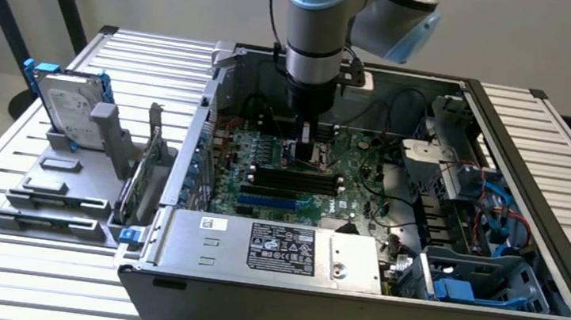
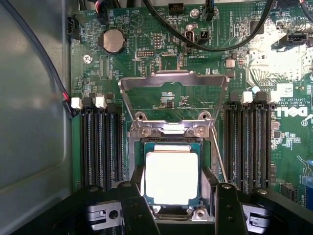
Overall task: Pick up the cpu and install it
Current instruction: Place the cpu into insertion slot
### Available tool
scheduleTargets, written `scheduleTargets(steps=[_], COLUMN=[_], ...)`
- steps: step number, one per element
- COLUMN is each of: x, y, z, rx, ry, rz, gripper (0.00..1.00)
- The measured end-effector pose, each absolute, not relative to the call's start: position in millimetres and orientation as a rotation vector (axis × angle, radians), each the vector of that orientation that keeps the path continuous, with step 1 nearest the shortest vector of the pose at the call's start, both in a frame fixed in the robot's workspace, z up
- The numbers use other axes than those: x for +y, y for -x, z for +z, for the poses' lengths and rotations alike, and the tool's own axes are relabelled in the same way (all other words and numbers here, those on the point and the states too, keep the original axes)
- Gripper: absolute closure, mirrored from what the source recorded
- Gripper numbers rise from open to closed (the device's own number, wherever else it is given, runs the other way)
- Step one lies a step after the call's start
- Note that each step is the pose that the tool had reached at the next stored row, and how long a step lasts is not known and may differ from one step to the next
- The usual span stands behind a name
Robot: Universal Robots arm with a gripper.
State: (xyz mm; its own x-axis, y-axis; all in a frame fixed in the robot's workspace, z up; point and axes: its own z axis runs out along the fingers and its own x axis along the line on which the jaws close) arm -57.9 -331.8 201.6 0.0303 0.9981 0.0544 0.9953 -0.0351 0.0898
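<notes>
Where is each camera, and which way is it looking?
Exterior view: sits off the arm, higher than the open computer case, looking down into it; the arm and gripper show, reaching down to the motherboard.
Wrist view: sits on the wrist, looking straight down past the gripper at the cpu and the motherboard around it; black parts of the gripper show on both sides of the cpu.
Shared: the gripper and the motherboard.

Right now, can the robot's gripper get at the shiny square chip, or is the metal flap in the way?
Probably yes. The metal flap is swung open, away from the cpu, and the gripper sits right above it, a finger on either side, nothing between.
</notes>
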Motion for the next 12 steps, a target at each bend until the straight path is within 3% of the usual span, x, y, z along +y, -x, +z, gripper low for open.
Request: scheduleTargets(steps=[12], x=[-328.9], y=[57.9], z=[201.3], rx=[2.162], ry=[-2.216], rz=[0.133], gripper=[0.46])
